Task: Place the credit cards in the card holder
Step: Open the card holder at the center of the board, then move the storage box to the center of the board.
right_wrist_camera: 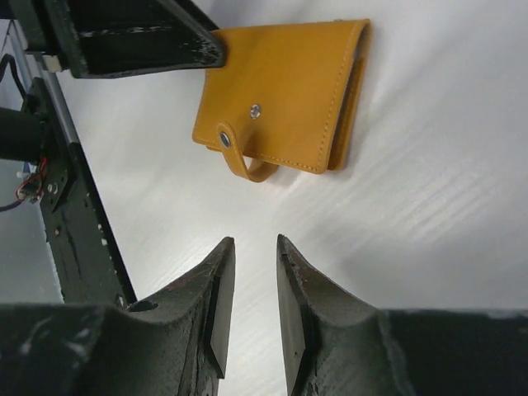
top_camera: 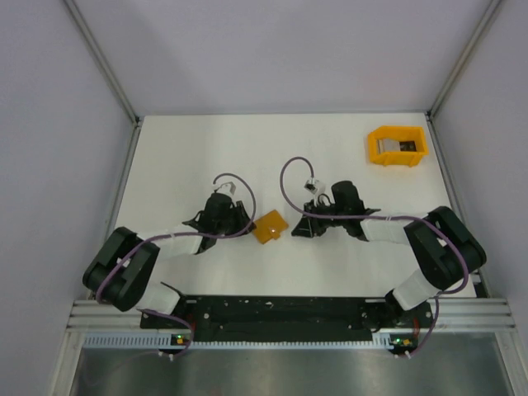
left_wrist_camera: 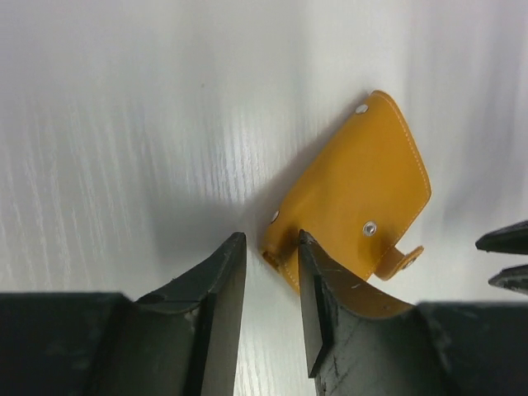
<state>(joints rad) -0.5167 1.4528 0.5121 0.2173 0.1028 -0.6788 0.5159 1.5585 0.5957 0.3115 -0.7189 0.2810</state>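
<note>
The card holder is a small orange wallet lying folded shut on the white table between my two grippers, its snap strap unfastened. In the left wrist view the card holder lies just past my left gripper, whose jaws stand a little apart; the right finger overlaps the wallet's near corner. My left gripper is at the wallet's left edge. My right gripper is a short way right of it. In the right wrist view my right gripper is open and empty, with the card holder ahead. The light blue card is not in view.
An orange bin stands at the back right with a flat silvery grey item inside; I cannot tell whether it is a card. The left gripper's finger shows in the right wrist view. Walls close in the table on three sides.
</note>
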